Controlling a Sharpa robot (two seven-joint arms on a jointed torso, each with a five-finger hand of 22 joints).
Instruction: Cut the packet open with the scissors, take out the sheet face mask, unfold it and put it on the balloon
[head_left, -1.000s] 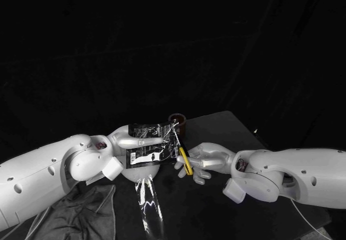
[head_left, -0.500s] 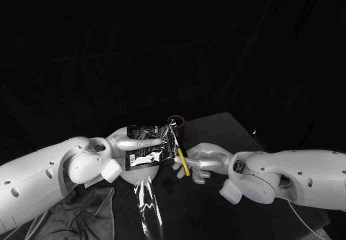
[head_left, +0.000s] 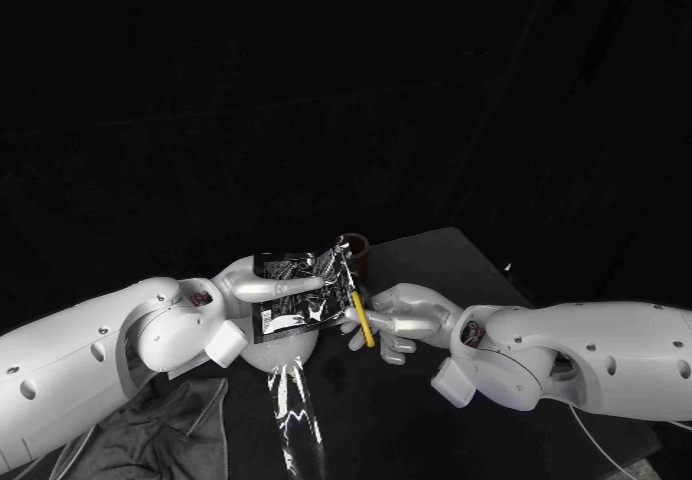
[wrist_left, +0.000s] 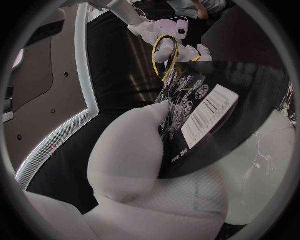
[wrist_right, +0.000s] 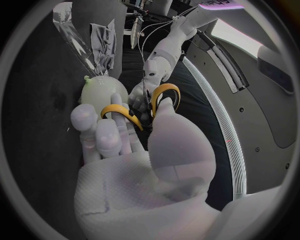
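While the left hand (head_left: 264, 286) stays pinched on the packet (head_left: 300, 292), holding it just above the pale balloon (head_left: 274, 350), the right hand (head_left: 407, 315) has edged inward over the last second. It has carried the scissors (head_left: 356, 310) closer against the packet's right-hand edge. The right wrist view shows that hand's fingers threaded through the yellow loops, so it has firm hold of the tool. I cannot tell how far apart the blades stand. The packet has tipped only slightly, its printed face still towards the head camera. This suggests the cut is about to start or has barely started, as no opening is visible yet. The packet's long axis runs roughly upright, with the top edge leaning towards the right hand. The scissors lie along that same edge, with the handles nearest the robot and the tips pointing away, up towards the packet's top corner near a brown cup (head_left: 355, 243).
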